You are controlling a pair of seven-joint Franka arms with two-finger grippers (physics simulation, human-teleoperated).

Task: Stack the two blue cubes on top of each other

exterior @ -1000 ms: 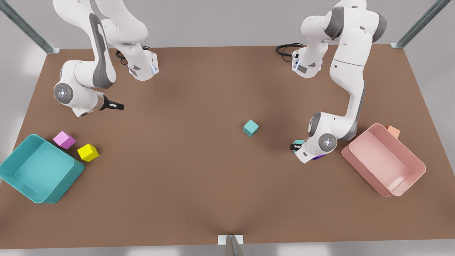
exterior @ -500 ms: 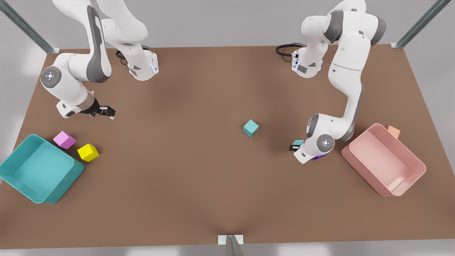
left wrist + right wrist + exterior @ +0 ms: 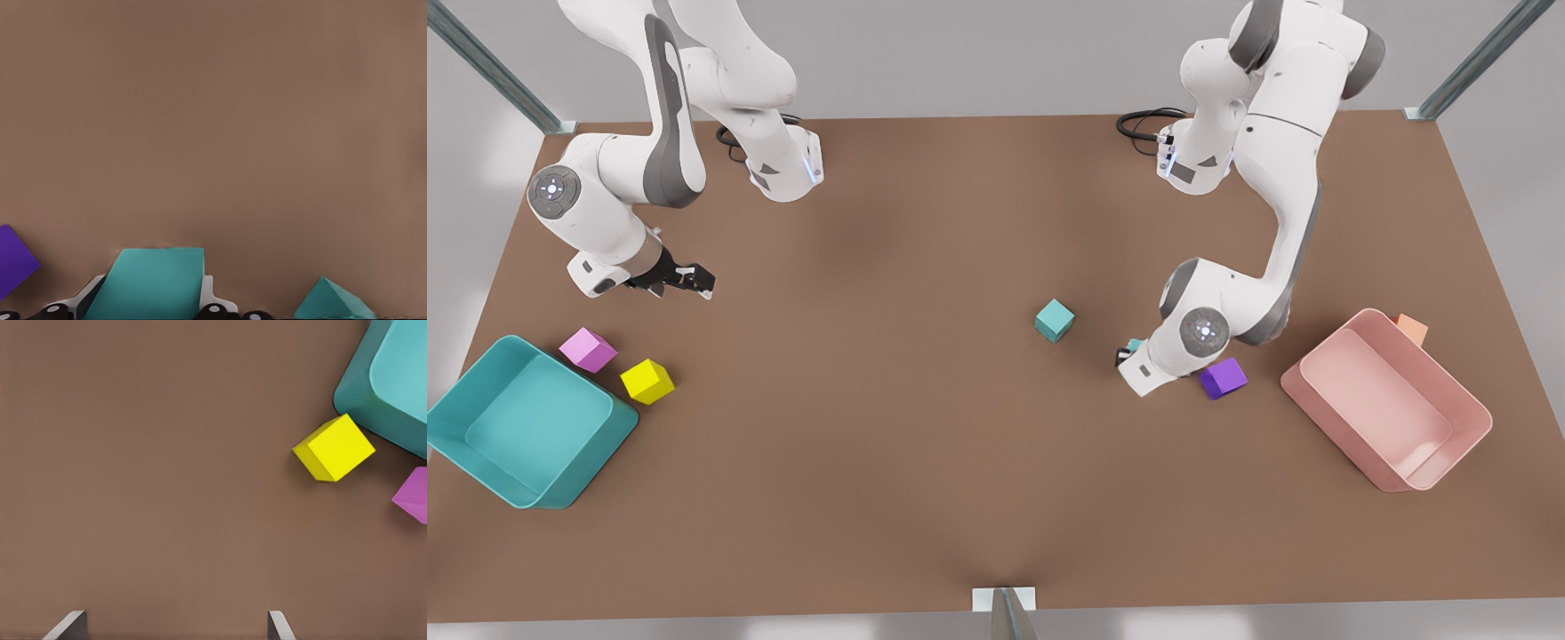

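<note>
— See the left claw [image 3: 1129, 354]? It's clamped on one small matte teal cube [image 3: 150, 283], and over the last second it has carried it off the brown worktop [image 3: 925, 462], away from the small purple cube [image 3: 1223, 378], which now sits in plain sight.

— Where's the other teal cube [image 3: 1055, 320]?

— Resting alone near the middle of the worktop, just toward the front view's left of the carried one. I'd say the pick is done and the carry is under way; placing on top comes next.

— And the right claw [image 3: 685, 280]?

— Waiting with fingers spread, near the yellow cube [image 3: 647, 380], pink cube [image 3: 588, 348] and large teal bin [image 3: 480, 444].
</note>
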